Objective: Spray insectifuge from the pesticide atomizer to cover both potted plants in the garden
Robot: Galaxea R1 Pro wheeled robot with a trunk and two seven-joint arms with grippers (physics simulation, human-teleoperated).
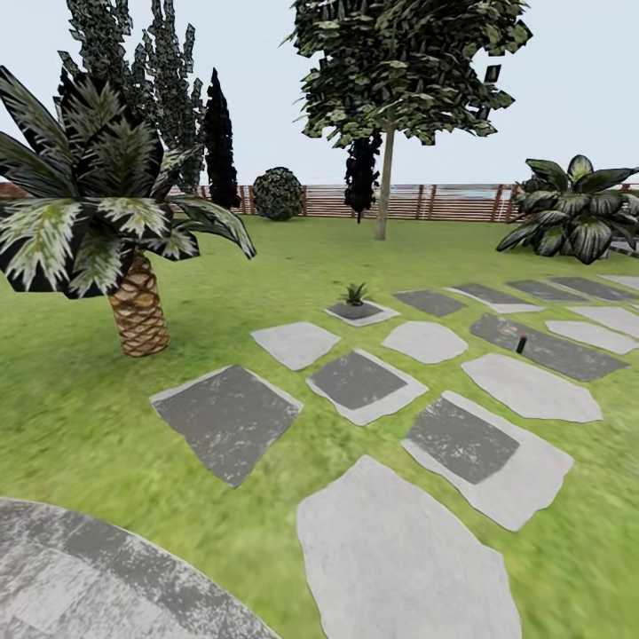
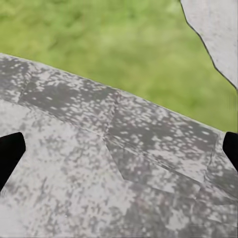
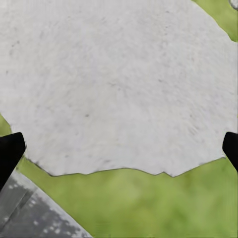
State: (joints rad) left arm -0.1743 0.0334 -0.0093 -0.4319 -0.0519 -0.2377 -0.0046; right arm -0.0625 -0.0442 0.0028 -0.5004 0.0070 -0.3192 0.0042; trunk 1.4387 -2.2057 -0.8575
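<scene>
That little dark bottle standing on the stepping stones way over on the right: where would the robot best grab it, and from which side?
The pesticide atomizer stands upright on a dark stepping stone, so probably around the bottle's body, below the top, coming in level from the near side across the stones. It is too small here to make out its trigger or which way it faces. Both end effectors look open over the ground.

Stepping stones [image 1: 404, 568] run open up the frame's middle; the palm [image 1: 133, 293] blocks the left, a leafy shrub [image 1: 572, 209] the upper right

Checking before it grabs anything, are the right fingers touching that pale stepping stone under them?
Cannot tell. The right wrist view shows dark fingers at the frame's edges over the pale stepping stone, but no plain contact or gap.
</scene>
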